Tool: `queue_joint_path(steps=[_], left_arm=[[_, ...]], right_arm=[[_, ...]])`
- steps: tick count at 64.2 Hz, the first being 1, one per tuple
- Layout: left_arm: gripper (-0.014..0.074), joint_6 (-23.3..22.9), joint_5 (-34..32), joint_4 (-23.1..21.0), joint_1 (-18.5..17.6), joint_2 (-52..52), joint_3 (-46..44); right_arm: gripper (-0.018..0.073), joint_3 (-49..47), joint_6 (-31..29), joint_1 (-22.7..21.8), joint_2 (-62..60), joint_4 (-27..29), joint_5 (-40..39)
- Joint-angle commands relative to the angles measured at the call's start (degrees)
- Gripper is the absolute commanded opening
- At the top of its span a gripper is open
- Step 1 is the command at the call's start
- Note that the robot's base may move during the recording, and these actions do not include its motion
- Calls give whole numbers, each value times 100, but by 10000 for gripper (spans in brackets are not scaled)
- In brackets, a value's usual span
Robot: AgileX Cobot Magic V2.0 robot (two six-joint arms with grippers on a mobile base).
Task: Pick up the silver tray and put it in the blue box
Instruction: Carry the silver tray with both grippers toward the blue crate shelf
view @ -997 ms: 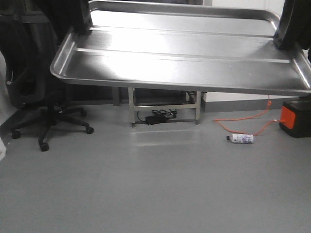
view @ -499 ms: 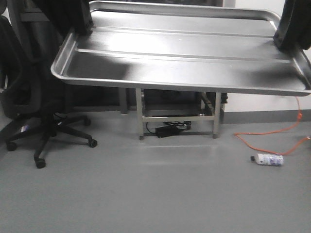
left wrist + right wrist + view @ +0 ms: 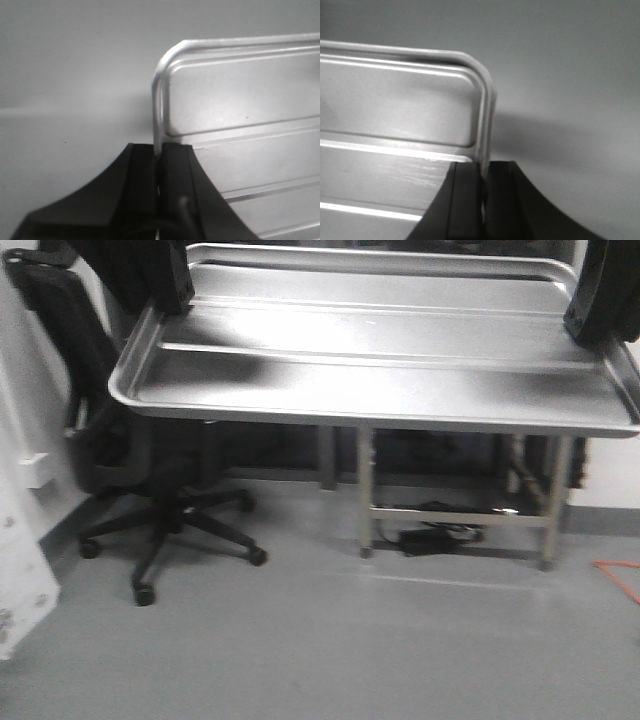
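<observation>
The silver tray (image 3: 380, 350) hangs level in the air across the top of the front view, shiny, with two long ridges along its base. My left gripper (image 3: 160, 302) is shut on its left rim, and my right gripper (image 3: 590, 325) is shut on its right rim. In the left wrist view the black fingers (image 3: 175, 170) pinch the rim below the tray's (image 3: 240, 110) rounded corner. The right wrist view shows that gripper (image 3: 484, 175) clamped on the rim of the tray (image 3: 395, 115). The blue box is out of view.
Under the tray lies grey floor. A black office chair (image 3: 150, 500) stands at the left near a white wall edge (image 3: 25, 540). A metal table frame (image 3: 460, 510) with a black power brick (image 3: 435, 537) beneath stands behind. An orange cable (image 3: 620, 578) lies at the far right.
The scene behind the tray has slid to the right: chair and table frame moved rightward, the bottle left the view, a white wall edge appeared at left. The tray stays gripped at both ends.
</observation>
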Motion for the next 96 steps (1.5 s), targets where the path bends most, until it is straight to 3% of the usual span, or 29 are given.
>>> queue_joint_path(steps=[1,96], left_arm=[[-105,56,639,371,27,-223,-128],[-105,56,639,351,27,-223,-128]], right_arm=[[59,-190,-31,-56,-172,-441,-82],[59,-190,-31,-61,-172,-441,-76]])
